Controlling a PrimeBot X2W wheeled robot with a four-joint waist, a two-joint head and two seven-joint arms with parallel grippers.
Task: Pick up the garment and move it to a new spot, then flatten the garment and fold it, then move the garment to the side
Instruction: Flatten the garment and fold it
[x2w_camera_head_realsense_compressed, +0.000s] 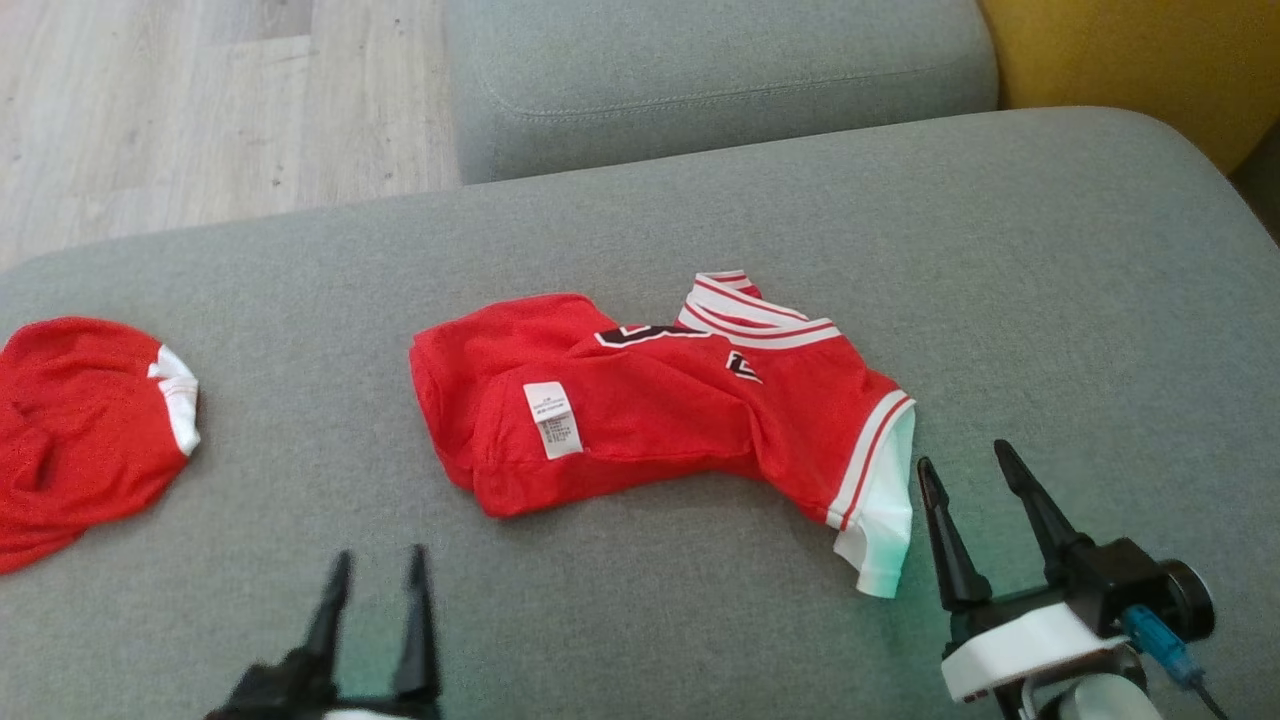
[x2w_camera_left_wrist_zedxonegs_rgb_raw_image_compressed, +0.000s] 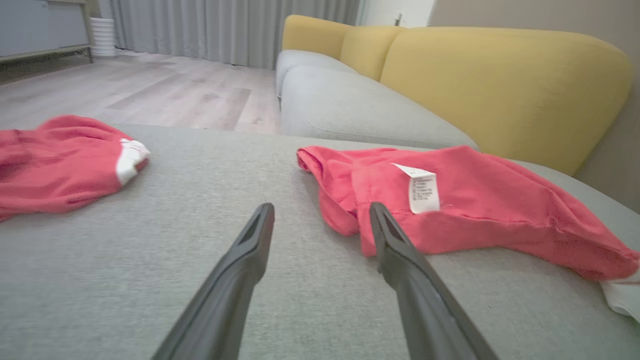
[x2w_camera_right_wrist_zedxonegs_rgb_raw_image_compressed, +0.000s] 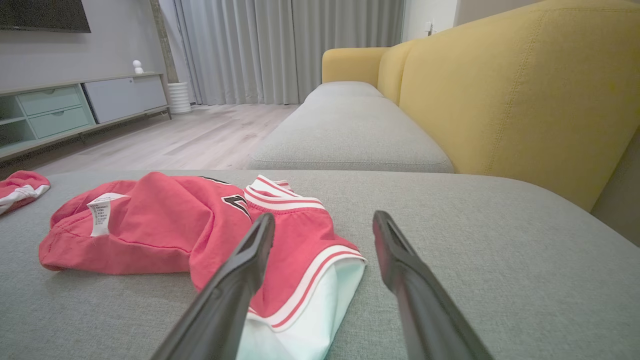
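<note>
A red jersey with white and red striped trim (x2w_camera_head_realsense_compressed: 660, 410) lies crumpled in the middle of the grey sofa cushion (x2w_camera_head_realsense_compressed: 1050, 300), its white care label (x2w_camera_head_realsense_compressed: 553, 420) facing up. In the left wrist view the jersey (x2w_camera_left_wrist_zedxonegs_rgb_raw_image_compressed: 475, 205) lies just ahead and right of the fingers. In the right wrist view its white sleeve edge (x2w_camera_right_wrist_zedxonegs_rgb_raw_image_compressed: 315, 310) lies between and left of the fingers. My left gripper (x2w_camera_head_realsense_compressed: 380, 560) stands open near the front edge, below the jersey's left end. My right gripper (x2w_camera_head_realsense_compressed: 965, 465) stands open just right of the white sleeve, empty.
A second red garment with a white band (x2w_camera_head_realsense_compressed: 80, 420) lies at the cushion's left edge. Another grey seat cushion (x2w_camera_head_realsense_compressed: 720, 80) lies beyond, with a yellow backrest (x2w_camera_head_realsense_compressed: 1130, 60) on the right. Wooden floor (x2w_camera_head_realsense_compressed: 200, 100) shows at the far left.
</note>
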